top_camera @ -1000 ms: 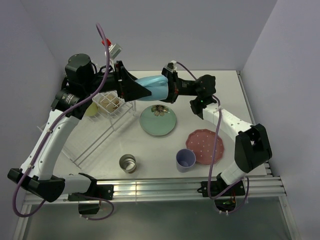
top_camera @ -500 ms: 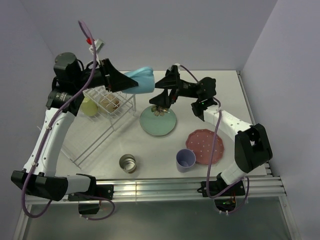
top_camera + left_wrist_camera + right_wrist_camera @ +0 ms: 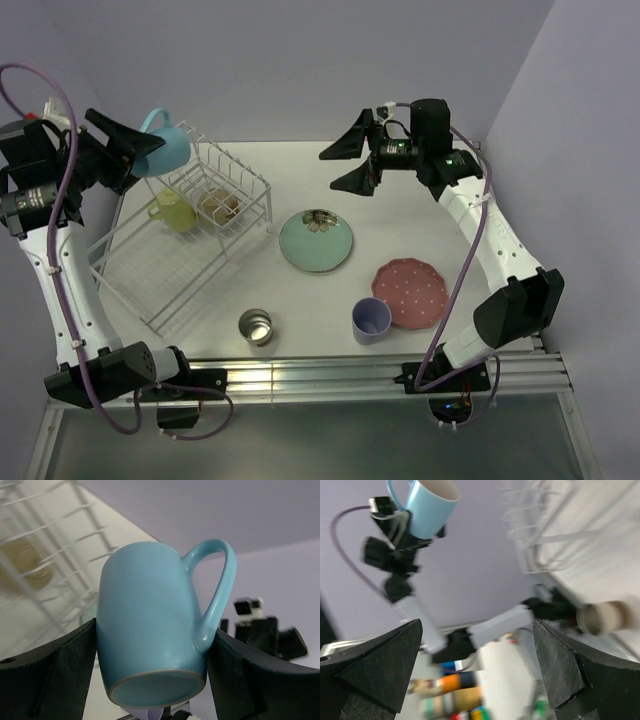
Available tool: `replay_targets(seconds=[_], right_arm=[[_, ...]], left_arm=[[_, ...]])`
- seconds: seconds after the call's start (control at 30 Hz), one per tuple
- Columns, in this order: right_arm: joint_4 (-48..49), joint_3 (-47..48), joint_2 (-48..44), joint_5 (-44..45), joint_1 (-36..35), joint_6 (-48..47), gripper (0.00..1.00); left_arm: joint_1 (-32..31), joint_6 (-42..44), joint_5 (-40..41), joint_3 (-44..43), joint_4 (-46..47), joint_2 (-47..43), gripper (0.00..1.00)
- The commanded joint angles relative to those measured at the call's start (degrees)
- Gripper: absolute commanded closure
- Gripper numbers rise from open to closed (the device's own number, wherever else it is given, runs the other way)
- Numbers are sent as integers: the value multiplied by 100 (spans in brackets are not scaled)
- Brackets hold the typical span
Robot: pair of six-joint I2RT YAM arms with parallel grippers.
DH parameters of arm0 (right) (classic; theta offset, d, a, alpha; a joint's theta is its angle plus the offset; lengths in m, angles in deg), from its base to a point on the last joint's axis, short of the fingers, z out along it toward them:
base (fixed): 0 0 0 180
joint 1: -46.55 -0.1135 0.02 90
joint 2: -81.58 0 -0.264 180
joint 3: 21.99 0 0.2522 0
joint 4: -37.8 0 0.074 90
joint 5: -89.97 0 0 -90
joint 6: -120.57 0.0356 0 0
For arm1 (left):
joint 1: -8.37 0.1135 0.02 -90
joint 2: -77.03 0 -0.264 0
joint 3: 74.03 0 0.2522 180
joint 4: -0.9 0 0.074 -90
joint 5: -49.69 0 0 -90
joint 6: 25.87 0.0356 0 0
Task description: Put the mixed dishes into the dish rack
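My left gripper [image 3: 143, 150] is shut on the light blue mug [image 3: 168, 140], holding it in the air above the far left corner of the white dish rack [image 3: 150, 265]. In the left wrist view the mug [image 3: 150, 625] fills the space between the fingers, base toward the camera, handle to the right. My right gripper [image 3: 345, 162] hangs open and holds nothing, high over the table's far middle. A yellow mug [image 3: 172, 212] and a cream bowl [image 3: 222, 207] sit in the rack. The right wrist view is blurred; the blue mug [image 3: 427, 507] shows far off.
On the table lie a mint-green flower plate [image 3: 316, 240], a pink dotted plate [image 3: 410, 292], a lavender cup [image 3: 371, 320] and a small metal cup [image 3: 256, 326]. Walls close in on the left, back and right.
The right gripper opened and let go of the blue mug, then drew back to the right. The left arm carried the mug left, over the rack's far corner.
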Motion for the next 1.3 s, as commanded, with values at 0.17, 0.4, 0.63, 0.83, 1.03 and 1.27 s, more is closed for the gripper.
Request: replay_targets(seconds=[0.17, 0.4, 0.63, 0.83, 1.03, 1.27], right_arm=[[-3575, 252, -98, 1368, -14, -3268, 1], [-4253, 322, -150, 2169, -6, -3929, 1], [-4376, 225, -203, 2353, -6, -4000, 2], [-4552, 67, -300, 2713, -6, -4122, 1], [-4702, -56, -440, 2872, 3, -4175, 2], [-4912, -214, -695, 3171, -6, -4298, 2]], left_arm=[[1134, 260, 1339, -504, -2121, -356, 100], [1451, 674, 2158, -647, -3143, -4, 100], [1459, 437, 2193, 539, -3170, -48, 100], [1381, 235, 2167, 1585, -2678, -136, 100], [959, -55, 2307, 2174, -2107, -31, 100], [273, -424, 2747, 2553, -1474, 294, 100]])
